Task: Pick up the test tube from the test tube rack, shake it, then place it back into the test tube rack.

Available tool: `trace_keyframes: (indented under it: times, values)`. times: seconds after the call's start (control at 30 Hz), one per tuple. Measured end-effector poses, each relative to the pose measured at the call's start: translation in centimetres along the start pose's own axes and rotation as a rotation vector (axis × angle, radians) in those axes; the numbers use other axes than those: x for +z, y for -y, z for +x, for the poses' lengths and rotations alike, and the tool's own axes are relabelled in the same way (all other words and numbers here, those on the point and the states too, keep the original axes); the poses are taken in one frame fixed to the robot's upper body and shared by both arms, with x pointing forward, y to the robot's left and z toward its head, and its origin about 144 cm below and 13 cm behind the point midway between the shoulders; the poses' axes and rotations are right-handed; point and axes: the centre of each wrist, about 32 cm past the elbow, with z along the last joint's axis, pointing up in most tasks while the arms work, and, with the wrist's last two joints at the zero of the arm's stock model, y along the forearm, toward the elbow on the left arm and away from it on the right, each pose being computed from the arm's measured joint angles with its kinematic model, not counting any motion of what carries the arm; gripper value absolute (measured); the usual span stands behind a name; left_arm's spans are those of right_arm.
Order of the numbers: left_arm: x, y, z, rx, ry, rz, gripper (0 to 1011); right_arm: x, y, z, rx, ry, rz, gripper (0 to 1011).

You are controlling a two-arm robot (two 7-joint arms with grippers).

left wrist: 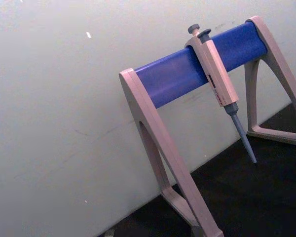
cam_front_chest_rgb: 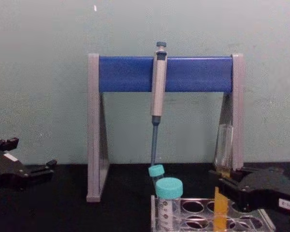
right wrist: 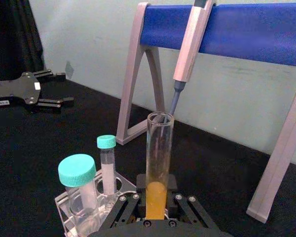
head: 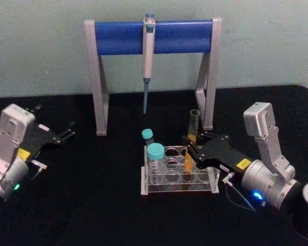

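I have the right gripper (head: 191, 147) at the rack (head: 178, 177), reaching in from the right, its black fingers clenched on the tube (head: 191, 141). The tube stands upright between them at the rack's right part, its orange-yellow liquid low down and its clear open top rising above the fingers. In the chest view the tube (cam_front_chest_rgb: 223, 166) reaches down into the rack (cam_front_chest_rgb: 210, 215), but that view cuts the rack off at the bottom edge, so I cannot tell whether the tube's round end sits on the rack's floor. In the right wrist view the gripper's body hides the tube's (right wrist: 158, 165) lower end, and the fingers (right wrist: 126, 210) press close on both sides at the liquid's level.

2 teal-capped vials (head: 155, 159) stand in the rack's left holes, the wider one in front, the slim one behind. Behind the rack a grey pipette (head: 148, 56) hangs from the blue bar of the stand (head: 154, 37), tip down.

My left gripper (head: 69, 129) sits well apart at the table's (head: 82, 205) left side, released and holding nothing; its black fingers point toward the stand. The left wrist view looks past them to the stand (left wrist: 182, 79) and pipette (left wrist: 219, 81) against the wall.
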Motion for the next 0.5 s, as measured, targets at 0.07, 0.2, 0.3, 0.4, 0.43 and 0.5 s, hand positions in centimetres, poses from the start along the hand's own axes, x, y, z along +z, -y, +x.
trace_keyframes:
  times: [0.07,0.2,0.3,0.4,0.43,0.5]
  values:
    - [0.0,0.0,0.0,0.0,0.0,0.0,1001,-0.03,0.0,0.0,0.0,0.0,-0.002,229]
    - [0.0,0.0,0.0,0.0,0.0,0.0,1001,-0.06,-0.03,-0.02,-0.001,0.001,-0.004,229]
    - [0.0,0.0,0.0,0.0,0.0,0.0,1001,-0.04,-0.06,-0.02,-0.005,0.005,-0.007,229]
    - [0.0,0.0,0.0,0.0,0.0,0.0,1001,-0.04,-0.06,-0.01,-0.005,0.005,-0.007,229]
    - [0.0,0.0,0.0,0.0,0.0,0.0,1001,-0.03,-0.06,-0.01,-0.005,0.005,-0.007,229]
    - [0.0,0.0,0.0,0.0,0.0,0.0,1001,-0.03,-0.06,-0.01,-0.005,0.005,-0.007,229]
